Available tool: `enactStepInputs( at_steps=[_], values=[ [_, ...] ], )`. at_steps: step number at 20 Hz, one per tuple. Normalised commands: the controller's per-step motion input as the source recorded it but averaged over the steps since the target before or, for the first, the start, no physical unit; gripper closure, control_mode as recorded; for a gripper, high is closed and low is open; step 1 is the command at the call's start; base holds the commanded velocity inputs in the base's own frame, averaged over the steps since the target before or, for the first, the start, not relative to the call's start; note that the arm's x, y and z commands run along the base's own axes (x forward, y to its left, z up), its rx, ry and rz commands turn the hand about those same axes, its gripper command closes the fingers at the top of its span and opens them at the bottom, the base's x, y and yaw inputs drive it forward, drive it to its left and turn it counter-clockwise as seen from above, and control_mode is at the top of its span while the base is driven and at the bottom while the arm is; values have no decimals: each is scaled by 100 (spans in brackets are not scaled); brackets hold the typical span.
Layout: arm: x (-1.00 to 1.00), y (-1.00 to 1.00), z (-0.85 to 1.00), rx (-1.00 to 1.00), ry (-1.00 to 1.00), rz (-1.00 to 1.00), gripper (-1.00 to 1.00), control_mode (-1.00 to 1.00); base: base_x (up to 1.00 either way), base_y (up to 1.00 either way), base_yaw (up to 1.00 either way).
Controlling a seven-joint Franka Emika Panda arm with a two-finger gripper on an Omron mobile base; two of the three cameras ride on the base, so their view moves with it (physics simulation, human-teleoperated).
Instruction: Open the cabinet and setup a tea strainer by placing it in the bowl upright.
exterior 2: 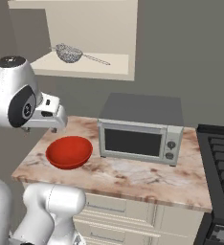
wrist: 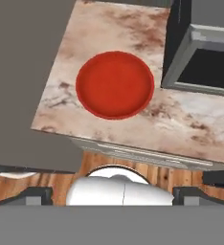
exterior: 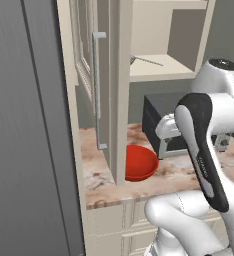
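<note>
Cabinet (exterior: 96,90) door stands swung open. Tea strainer (exterior 2: 68,52) lies on the cabinet shelf, up and away from my hand (exterior 2: 49,119), wire handle running along the shelf toward the microwave (exterior 2: 138,134) side. Hand is spread wide, holding nothing, above the counter (exterior 2: 133,179) beside the bowl (exterior 2: 69,152). I judge open room above; mind the shelf lip.

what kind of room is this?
A rendered kitchen, it seems: a marbled stone counter carrying a grey microwave and a glossy red bowl, with an open cream wall cabinet above.
</note>
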Motion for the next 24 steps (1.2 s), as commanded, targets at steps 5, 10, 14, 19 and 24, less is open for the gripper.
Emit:
enactStepInputs(
  at_steps=[5,10,14,19,24],
  values=[
    [9,-1,18,-45,-10,18,-100,-100,0,0,0],
    [8,0,50,-9,-9,7,-100,-100,0,0,0],
    [27,0,36,8,-29,4,-100,-100,0,0,0],
    [42,-18,32,4,-24,10,-100,-100,0,0,0],
    [43,2,11,-16,-11,1,-100,-100,0,0,0]
  ],
)
